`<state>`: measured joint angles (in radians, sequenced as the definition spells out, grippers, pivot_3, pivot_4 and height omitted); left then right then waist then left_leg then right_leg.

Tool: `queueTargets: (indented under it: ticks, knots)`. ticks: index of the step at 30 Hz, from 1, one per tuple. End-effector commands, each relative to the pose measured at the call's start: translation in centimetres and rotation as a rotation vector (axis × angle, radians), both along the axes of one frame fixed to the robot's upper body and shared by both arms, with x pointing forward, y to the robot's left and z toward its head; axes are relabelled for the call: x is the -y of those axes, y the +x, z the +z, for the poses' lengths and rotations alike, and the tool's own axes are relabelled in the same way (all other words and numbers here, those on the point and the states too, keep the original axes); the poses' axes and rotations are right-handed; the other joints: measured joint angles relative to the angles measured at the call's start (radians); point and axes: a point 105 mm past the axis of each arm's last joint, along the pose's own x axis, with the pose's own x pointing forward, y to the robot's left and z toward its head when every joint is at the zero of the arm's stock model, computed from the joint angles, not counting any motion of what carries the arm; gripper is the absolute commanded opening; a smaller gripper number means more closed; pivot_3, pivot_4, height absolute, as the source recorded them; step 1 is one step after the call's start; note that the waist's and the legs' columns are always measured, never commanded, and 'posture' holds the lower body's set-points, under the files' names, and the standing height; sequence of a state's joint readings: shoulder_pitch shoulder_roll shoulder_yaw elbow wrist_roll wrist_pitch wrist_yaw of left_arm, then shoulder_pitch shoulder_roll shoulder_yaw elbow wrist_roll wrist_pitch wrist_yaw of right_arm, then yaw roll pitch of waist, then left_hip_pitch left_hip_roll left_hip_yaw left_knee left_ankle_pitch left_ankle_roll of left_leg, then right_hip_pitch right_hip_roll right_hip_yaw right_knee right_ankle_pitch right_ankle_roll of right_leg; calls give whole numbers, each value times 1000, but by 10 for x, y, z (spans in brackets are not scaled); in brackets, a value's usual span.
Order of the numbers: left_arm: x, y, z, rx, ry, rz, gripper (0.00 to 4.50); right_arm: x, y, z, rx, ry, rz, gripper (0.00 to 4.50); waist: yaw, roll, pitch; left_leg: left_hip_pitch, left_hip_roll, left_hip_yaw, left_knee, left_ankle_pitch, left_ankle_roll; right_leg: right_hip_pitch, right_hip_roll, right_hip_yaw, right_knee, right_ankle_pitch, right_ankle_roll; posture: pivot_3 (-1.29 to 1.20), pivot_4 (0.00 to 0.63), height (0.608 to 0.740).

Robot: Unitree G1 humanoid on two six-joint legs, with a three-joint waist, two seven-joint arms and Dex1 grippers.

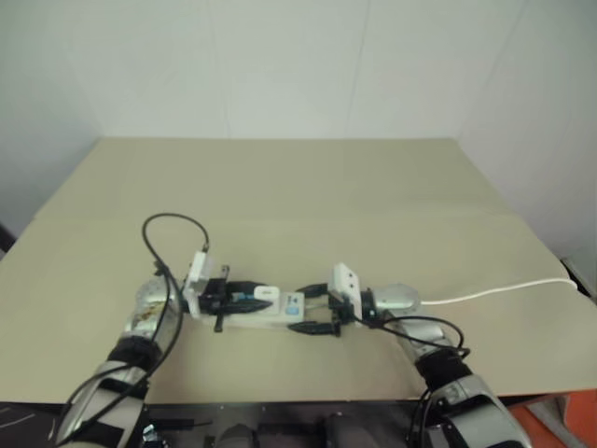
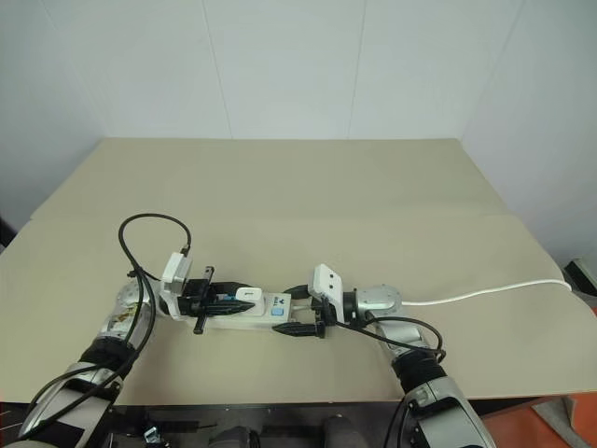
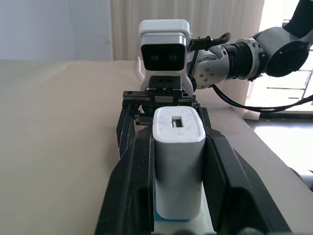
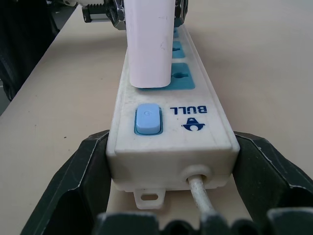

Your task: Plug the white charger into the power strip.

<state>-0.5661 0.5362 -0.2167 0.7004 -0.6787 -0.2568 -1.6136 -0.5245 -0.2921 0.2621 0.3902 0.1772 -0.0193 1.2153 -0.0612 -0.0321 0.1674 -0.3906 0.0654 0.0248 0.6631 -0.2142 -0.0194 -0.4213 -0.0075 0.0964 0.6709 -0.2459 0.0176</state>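
Observation:
The power strip (image 4: 171, 128) lies flat near the table's front edge, its blue switch (image 4: 147, 119) at the end facing my right gripper. The white charger (image 3: 178, 161) stands upright on the blue socket face nearest that switch, its base flush against the face. My left gripper (image 3: 177, 142) is shut on the charger, one black finger on each side. From the other end, my right gripper (image 4: 171, 142) clamps the strip's switch end, with its fingers (image 4: 73, 186) pressed to both long sides. In the left eye view the charger (image 1: 265, 292) sits between the two grippers.
The strip's thin white cord (image 1: 494, 291) runs right across the beige table (image 1: 280, 196) and off its right edge. White walls stand behind the table. An orange object (image 1: 550, 420) sits low beyond the front right corner.

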Motion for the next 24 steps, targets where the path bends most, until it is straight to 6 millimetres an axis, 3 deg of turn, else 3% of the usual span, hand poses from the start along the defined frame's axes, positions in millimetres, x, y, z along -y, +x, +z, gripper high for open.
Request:
queueTargets:
  ticks: [1,24]
  knots:
    - [-25,-4,-36,-179,60,100,985,-6,-12,8,29,12,94,3409,0,5,-4,0,0,0,0,0,0,0,0,0,0,0,0,0,150,740]
    - [-20,-1,-41,-165,81,98,985,-9,-14,7,30,22,86,3409,3,17,-12,2,-1,0,-1,0,0,1,0,1,0,-1,0,0,150,740]
